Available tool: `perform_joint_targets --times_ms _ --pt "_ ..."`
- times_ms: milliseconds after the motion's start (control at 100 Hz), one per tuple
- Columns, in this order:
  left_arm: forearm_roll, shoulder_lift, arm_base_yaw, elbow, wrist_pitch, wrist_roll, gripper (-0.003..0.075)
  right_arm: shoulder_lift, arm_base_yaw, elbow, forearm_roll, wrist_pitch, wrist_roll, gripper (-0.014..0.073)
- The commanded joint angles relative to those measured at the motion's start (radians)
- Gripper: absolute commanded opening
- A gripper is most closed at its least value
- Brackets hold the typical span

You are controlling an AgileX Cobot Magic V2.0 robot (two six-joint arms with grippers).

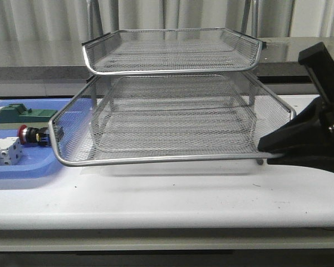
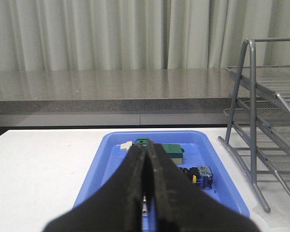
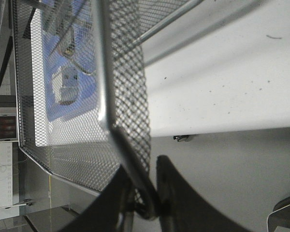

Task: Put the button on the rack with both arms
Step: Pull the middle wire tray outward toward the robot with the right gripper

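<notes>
Two arms, front view: you see the button (image 1: pixel 31 135) lying on its side in the blue tray (image 1: pixel 22 167) on the desk (image 1: pixel 172 197), left of the rack (image 1: pixel 172 119), long axis across the view, red head leftward; right end effector (image 1: pixel 265 146) meets the rack's lower tier rim.
Left wrist view: left end effector (image 2: pixel 146 159) is closed and empty, held back short of the tray; the button (image 2: pixel 201 176) lies well beyond the tips, to their right, so your left arm is nearer.
Right wrist view: right end effector (image 3: pixel 144 193) is clamped on the rack's wire rim (image 3: pixel 104 72).

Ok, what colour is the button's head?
Red; the button lies in the blue tray beside the rack. Front view shows it best.
</notes>
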Motion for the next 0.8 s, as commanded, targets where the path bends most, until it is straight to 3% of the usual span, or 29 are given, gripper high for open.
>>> perform_joint_targets --times_ms 0,90,240,290,560,790 --pt "-0.004 -0.032 0.003 0.034 -0.081 -0.009 -0.0020 -0.036 0.002 -0.015 -0.013 0.043 -0.049 0.0049" --pt "-0.004 -0.032 0.003 0.034 -0.081 -0.009 -0.0020 -0.042 0.002 -0.015 -0.013 0.052 -0.079 0.0176" --pt "-0.004 -0.032 0.003 0.034 -0.081 -0.009 -0.0020 -0.042 0.002 -0.015 -0.029 0.081 -0.088 0.0461" --pt "-0.004 -0.032 0.003 0.034 -0.081 -0.009 -0.0020 -0.042 0.002 -0.015 -0.053 0.086 -0.088 0.0505" --pt "-0.004 -0.032 0.003 0.034 -0.081 -0.009 -0.0020 -0.086 0.002 -0.015 -0.288 0.079 -0.005 0.0507" --pt "-0.004 -0.032 0.003 0.034 -0.081 -0.009 -0.0020 -0.266 0.001 -0.038 -0.651 -0.011 0.298 0.0507"
